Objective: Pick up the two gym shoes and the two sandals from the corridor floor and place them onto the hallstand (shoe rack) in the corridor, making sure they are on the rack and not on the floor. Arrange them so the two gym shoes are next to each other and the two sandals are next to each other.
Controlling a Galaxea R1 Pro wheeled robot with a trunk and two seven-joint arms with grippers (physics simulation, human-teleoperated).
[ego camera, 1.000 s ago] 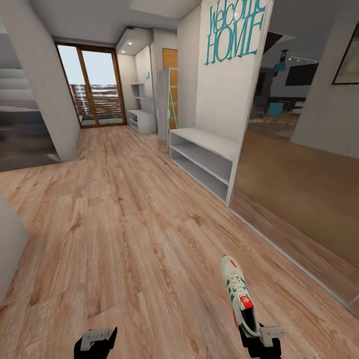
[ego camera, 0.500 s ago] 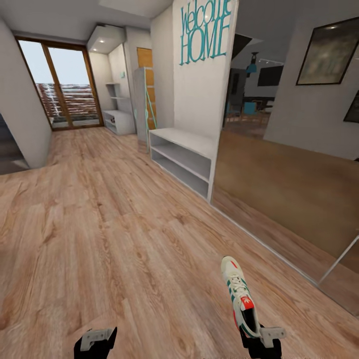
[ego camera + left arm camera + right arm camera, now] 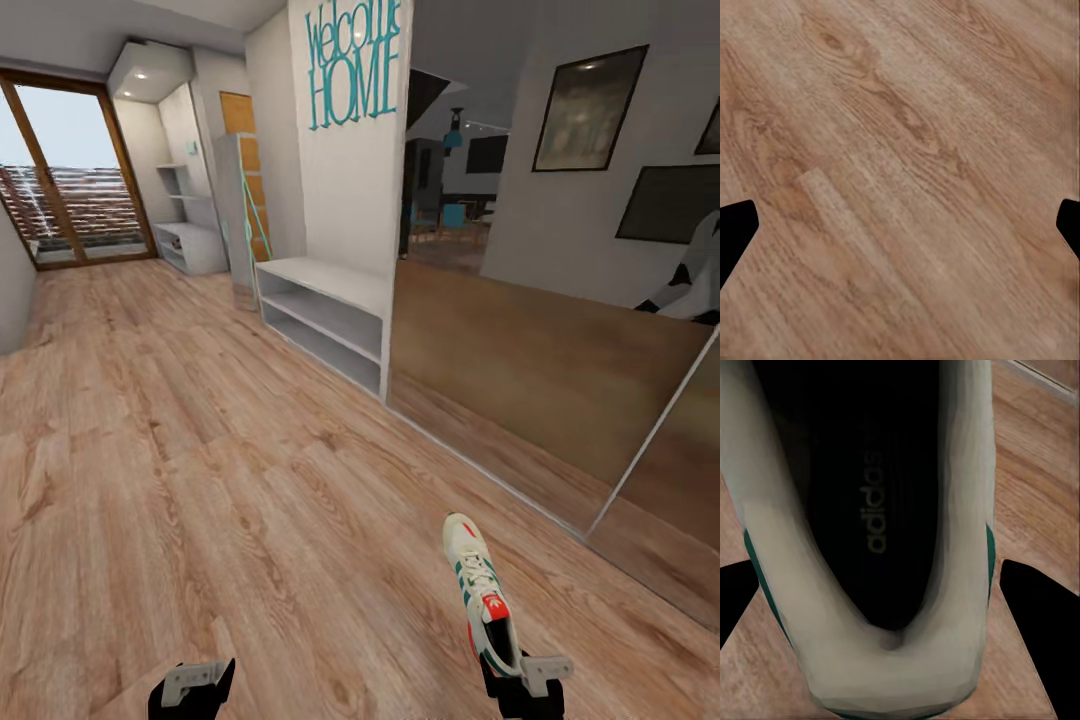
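Our right gripper [image 3: 520, 680] clamps a gym shoe [image 3: 480, 592] by its heel; left gripper [image 3: 192, 685] spread, empty. Hallstand [image 3: 325, 320] at twelve o'clock, mirror wall [image 3: 560, 330] at two.

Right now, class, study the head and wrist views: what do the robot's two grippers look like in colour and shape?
Both the left gripper and the right gripper have black bodies, each with a pale grey angular block on top. In the wrist views their fingers show as plain black tapered wedges. No cables or markings are visible.
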